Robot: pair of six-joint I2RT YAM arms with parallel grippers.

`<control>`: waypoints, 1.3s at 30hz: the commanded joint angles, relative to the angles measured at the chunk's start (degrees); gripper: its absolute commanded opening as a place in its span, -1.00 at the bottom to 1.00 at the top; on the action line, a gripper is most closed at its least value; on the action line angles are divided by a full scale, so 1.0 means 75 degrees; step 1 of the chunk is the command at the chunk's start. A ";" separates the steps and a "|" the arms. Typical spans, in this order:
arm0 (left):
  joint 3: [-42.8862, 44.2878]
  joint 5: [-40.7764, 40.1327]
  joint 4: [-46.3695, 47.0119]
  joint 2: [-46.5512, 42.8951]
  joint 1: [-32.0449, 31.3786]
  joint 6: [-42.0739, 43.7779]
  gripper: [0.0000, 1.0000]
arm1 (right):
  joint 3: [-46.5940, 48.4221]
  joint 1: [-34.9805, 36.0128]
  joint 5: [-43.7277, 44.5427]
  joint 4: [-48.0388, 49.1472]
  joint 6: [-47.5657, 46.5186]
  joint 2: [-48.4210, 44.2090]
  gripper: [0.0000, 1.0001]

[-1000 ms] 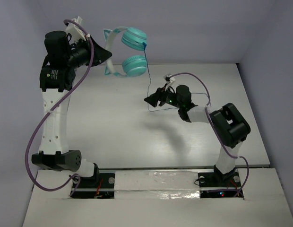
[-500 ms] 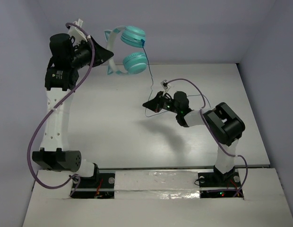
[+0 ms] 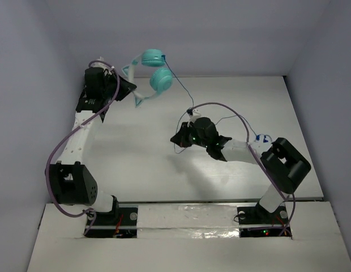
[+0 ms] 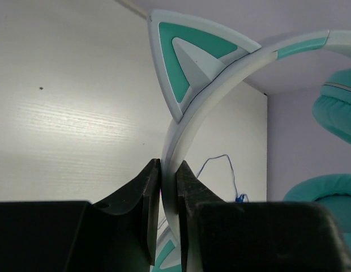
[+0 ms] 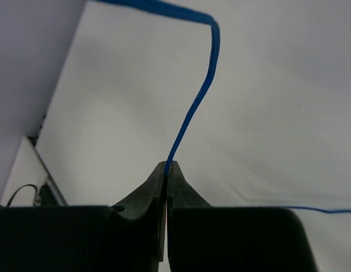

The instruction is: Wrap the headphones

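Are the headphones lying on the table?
No, the left gripper holds the headphones by the headband, lifted clear of the table.

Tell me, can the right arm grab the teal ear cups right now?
Probably not yet. The right gripper is pinched shut on the cord, so it must let go first. The ear cups hang up in the left gripper by the headband; nothing else blocks the way.

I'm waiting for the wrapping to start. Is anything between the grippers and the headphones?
Nothing visible. The left gripper is shut on the headband of the headphones, and the right gripper pinches their blue cord.
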 commanded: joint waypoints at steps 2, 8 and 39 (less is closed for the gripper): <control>-0.0382 -0.0169 0.1576 -0.0587 0.0043 -0.0671 -1.00 | 0.0120 0.0023 0.2111 -0.2297 -0.0035 -0.0422 -1.00; -0.0840 0.0523 0.1975 -0.0728 0.0640 -0.0999 -1.00 | 0.0119 0.0023 0.3157 -0.3518 0.0035 -0.0505 -1.00; -0.1426 -0.0904 0.2164 -0.0330 0.0712 -0.1295 -1.00 | 0.2275 0.3737 0.5034 -0.5908 -0.0526 -0.0047 -1.00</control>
